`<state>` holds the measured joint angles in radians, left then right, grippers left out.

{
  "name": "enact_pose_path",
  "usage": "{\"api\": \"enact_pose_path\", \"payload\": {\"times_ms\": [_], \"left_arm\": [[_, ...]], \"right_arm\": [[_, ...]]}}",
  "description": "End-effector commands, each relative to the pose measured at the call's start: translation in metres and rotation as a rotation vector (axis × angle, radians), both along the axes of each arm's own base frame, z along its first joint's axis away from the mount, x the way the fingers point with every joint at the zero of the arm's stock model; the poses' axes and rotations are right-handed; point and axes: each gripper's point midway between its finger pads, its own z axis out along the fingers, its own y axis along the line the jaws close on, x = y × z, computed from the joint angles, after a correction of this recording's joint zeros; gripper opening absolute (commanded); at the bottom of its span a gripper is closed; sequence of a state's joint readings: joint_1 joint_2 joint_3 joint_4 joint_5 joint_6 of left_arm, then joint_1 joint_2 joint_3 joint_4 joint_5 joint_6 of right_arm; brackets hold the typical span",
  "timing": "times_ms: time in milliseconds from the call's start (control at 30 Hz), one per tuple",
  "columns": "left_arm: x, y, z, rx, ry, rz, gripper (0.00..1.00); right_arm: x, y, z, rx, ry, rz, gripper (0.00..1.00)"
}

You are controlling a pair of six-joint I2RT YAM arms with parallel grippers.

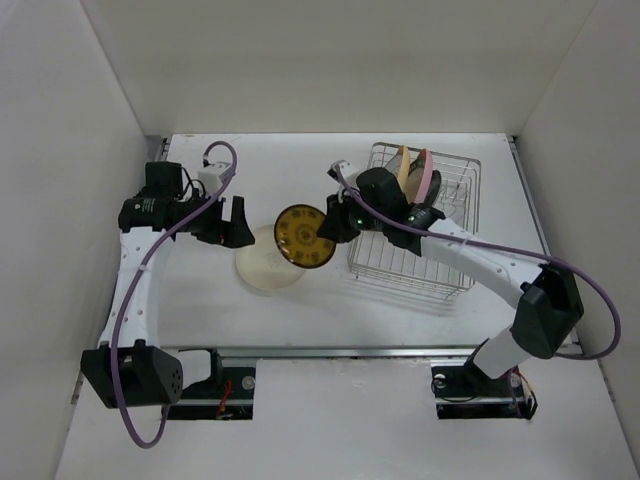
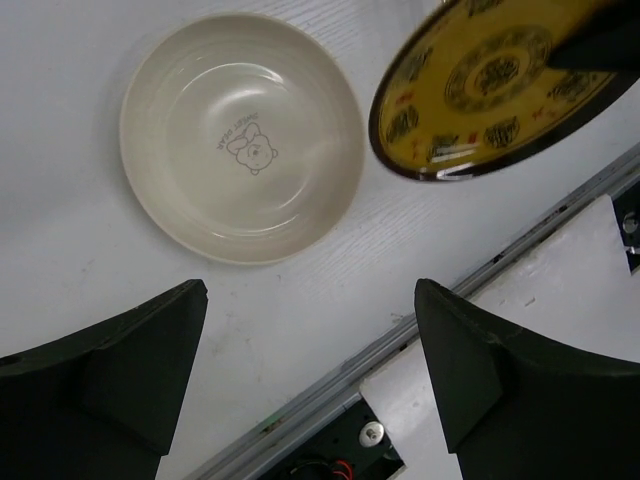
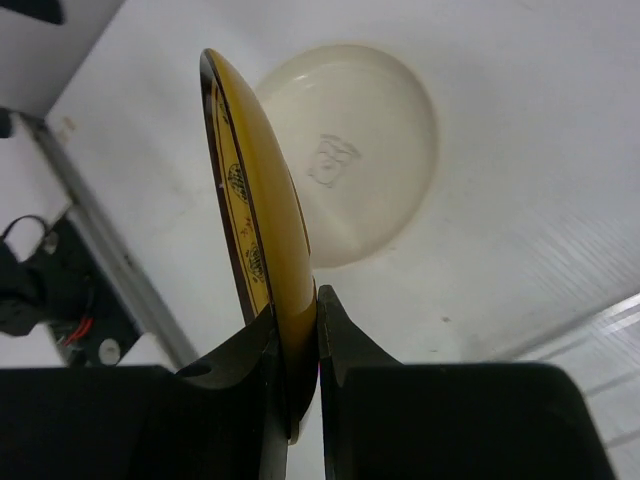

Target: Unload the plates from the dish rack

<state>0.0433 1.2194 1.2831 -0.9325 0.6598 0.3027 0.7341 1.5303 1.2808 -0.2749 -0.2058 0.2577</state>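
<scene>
Cream plate [image 2: 240, 135]: small cartoon print at centre, lettering above it too small to read. It lies flat just ahead of left gripper [image 2: 310, 300], whose jaws are wide and empty. Right arm stretches left. Right gripper [image 3: 298, 320] pinches dark-yellow patterned plate [image 3: 262, 200] on edge by its rim. Dish rack [image 1: 385, 262] lies behind that gripper.

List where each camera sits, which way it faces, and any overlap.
Top external: above and behind the bases, facing down on table and rack; both arms show.
Left wrist: over the table, facing down on cream plate; open left gripper frames it.
Right wrist: looks along right gripper, shut on yellow plate, edge-on.
Shared: all three show both plates.
</scene>
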Motion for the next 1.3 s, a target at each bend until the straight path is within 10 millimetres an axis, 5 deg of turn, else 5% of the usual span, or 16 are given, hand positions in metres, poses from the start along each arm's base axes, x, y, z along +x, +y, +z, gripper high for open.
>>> {"api": "enact_pose_path", "payload": {"times_ms": [0,67,200,367,433,533,600,733,800,967,1100,1267], "left_arm": [[-0.006,-0.004,-0.001,-0.018,-0.01,-0.045,0.82],[-0.003,-0.004,-0.012,-0.021,0.033,-0.045,0.82],[-0.005,-0.012,-0.021,-0.069,0.105,-0.074,0.82],[-0.01,-0.022,-0.015,-0.135,0.128,-0.117,0.75],[-0.011,-0.023,-0.012,-0.139,0.122,-0.13,0.63],[-0.013,-0.023,-0.013,-0.136,0.127,-0.136,0.17],[-0.015,-0.021,-0.015,-0.124,0.133,-0.137,0.0],[-0.015,-0.021,-0.012,-0.124,0.133,-0.137,0.0],[-0.012,-0.018,-0.014,-0.116,0.151,-0.09,0.0],[0.011,-0.004,-0.018,-0.049,0.126,0.044,0.0],[0.041,0.033,-0.016,-0.03,0.1,0.252,0.0],[0.081,0.101,-0.017,-0.105,0.074,0.519,0.0]], "right_arm": [[-0.007,0.041,0.083,0.275,-0.178,0.199,0.0],[-0.023,0.059,0.077,0.29,-0.138,0.275,0.0],[-0.024,0.084,0.056,0.27,-0.102,0.291,0.0],[-0.034,0.106,0.051,0.283,-0.081,0.345,0.0],[-0.04,0.112,0.054,0.299,-0.074,0.373,0.0],[-0.039,0.113,0.057,0.308,-0.086,0.374,0.0],[-0.038,0.113,0.057,0.306,-0.089,0.364,0.0],[-0.034,0.112,0.062,0.302,-0.096,0.344,0.0],[-0.028,0.111,0.055,0.277,-0.085,0.311,0.08],[-0.014,0.104,0.055,0.245,-0.037,0.184,0.57],[-0.004,0.085,0.074,0.244,-0.056,0.073,0.67],[0.011,0.03,0.103,0.197,-0.123,-0.177,0.71]]}}
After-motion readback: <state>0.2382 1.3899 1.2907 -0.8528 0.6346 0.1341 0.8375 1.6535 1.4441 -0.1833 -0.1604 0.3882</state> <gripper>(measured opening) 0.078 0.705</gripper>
